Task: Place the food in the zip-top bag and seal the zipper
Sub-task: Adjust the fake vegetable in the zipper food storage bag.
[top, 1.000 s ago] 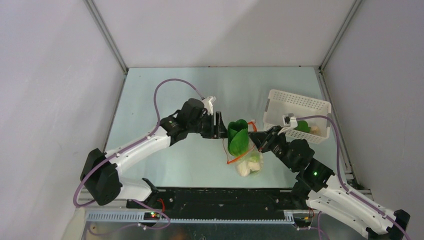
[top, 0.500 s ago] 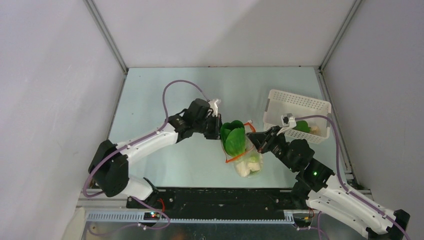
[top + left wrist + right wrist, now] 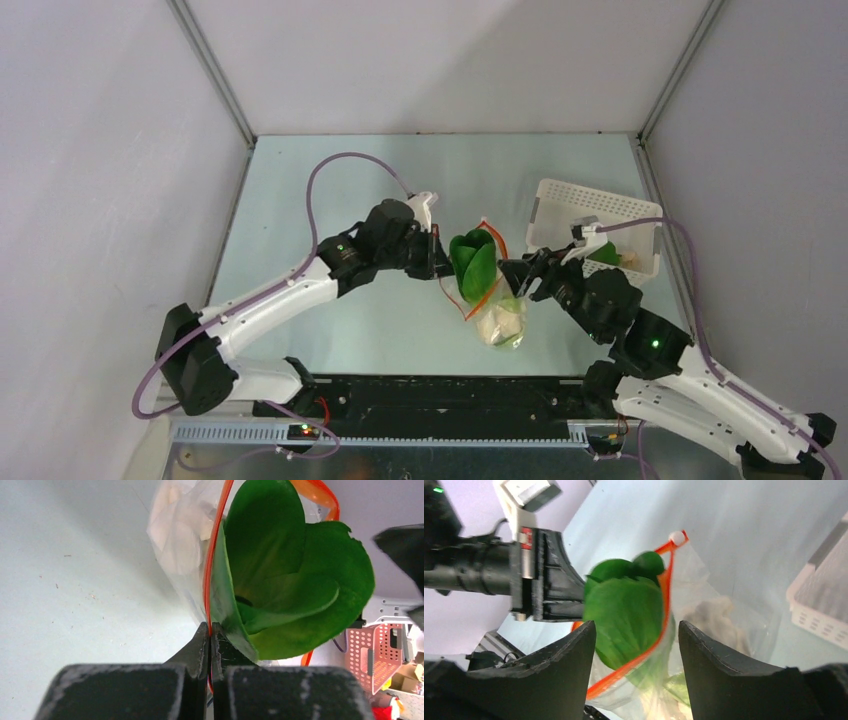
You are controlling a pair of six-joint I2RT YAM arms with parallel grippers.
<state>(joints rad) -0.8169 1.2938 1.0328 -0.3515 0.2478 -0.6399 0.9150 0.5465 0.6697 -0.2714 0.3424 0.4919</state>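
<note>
**Leafy piece standing half out of the bag mouth**

The zip-top bag is sitting near the middle of the table, between the two grippers, its clear crinkled plastic showing everything inside. A bright green leafy piece is sticking up out of the mouth, with its broad curled leaves above the rim and its lower part inside. Cream-white pieces are lying at the bottom of the bag, blurred by the plastic. The orange-red zipper is gaping around the leaf, looping over its top and running down its side.

The left gripper is pressing its fingers together on the zipper, pinching the strip just beside the leaf. The right gripper is hovering on the other side of the bag with its fingers spread apart, gripping nothing.

A white perforated basket is standing to the right, with another green piece showing inside it.
</note>
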